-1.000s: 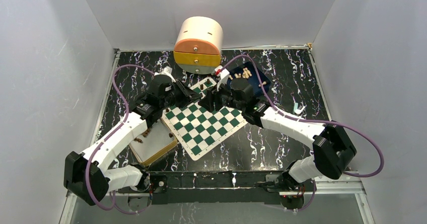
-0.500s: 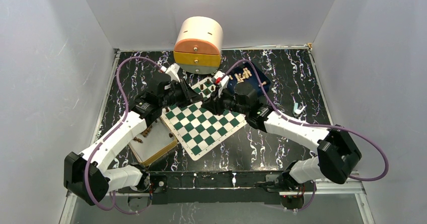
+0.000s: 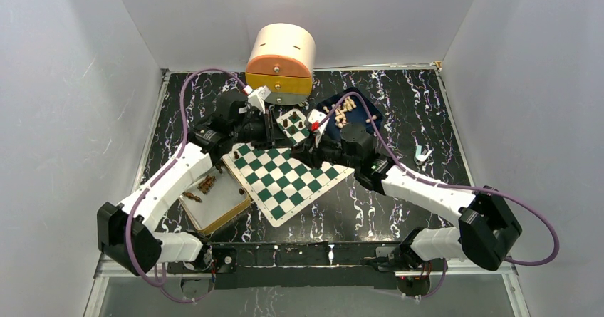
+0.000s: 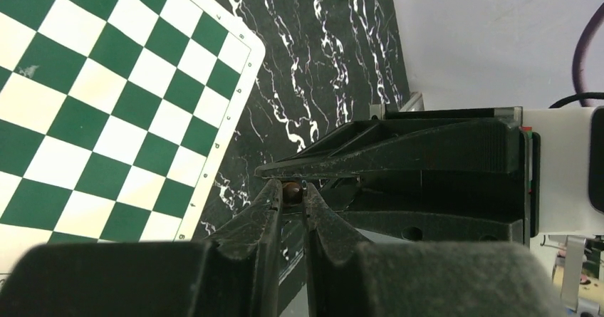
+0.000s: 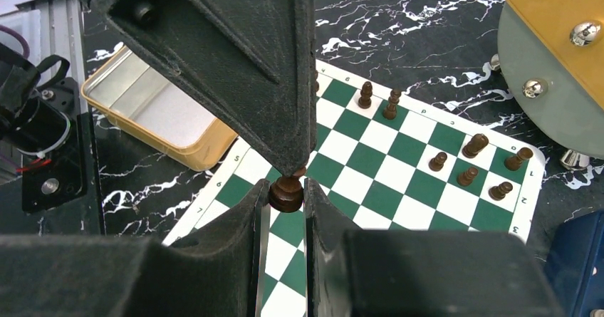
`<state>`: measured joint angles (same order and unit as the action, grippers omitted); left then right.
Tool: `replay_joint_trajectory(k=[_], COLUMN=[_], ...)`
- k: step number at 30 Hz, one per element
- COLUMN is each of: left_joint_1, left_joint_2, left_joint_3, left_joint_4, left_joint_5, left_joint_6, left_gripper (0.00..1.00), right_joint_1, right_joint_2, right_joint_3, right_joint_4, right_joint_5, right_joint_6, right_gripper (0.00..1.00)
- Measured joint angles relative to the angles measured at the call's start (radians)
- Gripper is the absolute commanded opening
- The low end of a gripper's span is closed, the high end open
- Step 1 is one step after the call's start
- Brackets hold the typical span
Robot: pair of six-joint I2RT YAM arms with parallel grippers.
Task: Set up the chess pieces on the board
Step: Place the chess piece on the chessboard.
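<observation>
Right gripper: the right gripper (image 5: 287, 201) is closed almost fully on the base of a dark chessman (image 5: 287, 189). The piece is held upright in the air over the board (image 5: 384, 169).
Left gripper: the left gripper (image 4: 290, 189) is drawn in to a narrow slit, and a small brown bit is pinched at its tips. In the right wrist view, one of its fingers is seen meeting the head of the same chessman.
Why held twice: a handover between the arms is judged to be under way, with base and head each left free for the other gripper. Which arm is giving cannot be told.
Set pieces: several dark pieces (image 5: 467, 176) stand upright on the far corner squares, next to the round drawer box (image 3: 280, 53).
Stock: more dark pieces (image 3: 206, 184) lie in the tan-rimmed tray (image 3: 226, 214), just beside the board on the left arm's side. Pale pieces (image 3: 345, 107) lie in a blue tray (image 3: 374, 123) on the right arm's side, so each supply is kept within one arm's reach.
Progress: the task is judged early, since most squares are bare.
Risk: the piece could be tipped or dropped if one grip is let go before the other is firm.
</observation>
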<state>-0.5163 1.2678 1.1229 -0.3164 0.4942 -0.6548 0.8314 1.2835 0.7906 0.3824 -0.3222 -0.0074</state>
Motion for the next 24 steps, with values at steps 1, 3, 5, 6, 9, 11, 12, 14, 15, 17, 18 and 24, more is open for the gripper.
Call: replay_joint_trajectory(k=[1, 3, 5, 6, 9, 11, 12, 14, 15, 17, 18, 24], left_joint_1=[0.0, 0.002, 0.003, 0.003, 0.003, 0.003, 0.002, 0.002, 0.001, -0.003, -0.004, -0.008], left_joint_2=[0.009, 0.031, 0.04, 0.042, 0.045, 0.048, 0.049, 0.051, 0.051, 0.052, 0.052, 0.053], left_joint_3=[0.008, 0.033, 0.042, 0.043, 0.054, 0.067, 0.073, 0.089, 0.098, 0.112, 0.119, 0.134], left_joint_4=[-0.012, -0.045, -0.062, -0.07, -0.098, -0.115, -0.124, -0.148, -0.159, -0.175, -0.182, -0.193], left_joint_5=[0.01, 0.026, 0.04, 0.048, 0.063, 0.066, 0.066, 0.062, 0.056, 0.035, 0.018, -0.135], left_joint_6=[0.01, 0.034, 0.049, 0.056, 0.075, 0.093, 0.103, 0.127, 0.138, 0.158, 0.167, 0.228], left_gripper=[0.07, 0.07, 0.07, 0.07, 0.07, 0.06, 0.06, 0.05, 0.04, 0.05, 0.05, 0.05], right_joint_1=[0.0, 0.0, 0.0, 0.0, 0.001, 0.002, 0.002, 0.003, 0.003, 0.003, 0.003, 0.002], right_joint_2=[-0.002, -0.002, -0.006, -0.009, -0.017, -0.019, -0.021, -0.023, -0.024, -0.024, -0.024, -0.037], right_joint_3=[-0.004, -0.007, -0.013, -0.017, -0.022, -0.022, -0.022, -0.022, -0.022, -0.022, -0.022, -0.023], right_joint_4=[-0.001, -0.007, -0.007, -0.008, -0.013, -0.012, -0.012, -0.009, -0.006, 0.001, 0.003, -0.016], right_joint_5=[-0.001, -0.003, -0.007, -0.011, -0.019, -0.022, -0.023, -0.026, -0.026, -0.026, -0.023, 0.009], right_joint_6=[-0.007, -0.019, -0.027, -0.028, -0.035, -0.039, -0.041, -0.043, -0.043, -0.042, -0.038, 0.005], right_gripper=[0.18, 0.18, 0.18, 0.18, 0.18, 0.18, 0.19, 0.27, 0.32, 0.47, 0.54, 0.98])
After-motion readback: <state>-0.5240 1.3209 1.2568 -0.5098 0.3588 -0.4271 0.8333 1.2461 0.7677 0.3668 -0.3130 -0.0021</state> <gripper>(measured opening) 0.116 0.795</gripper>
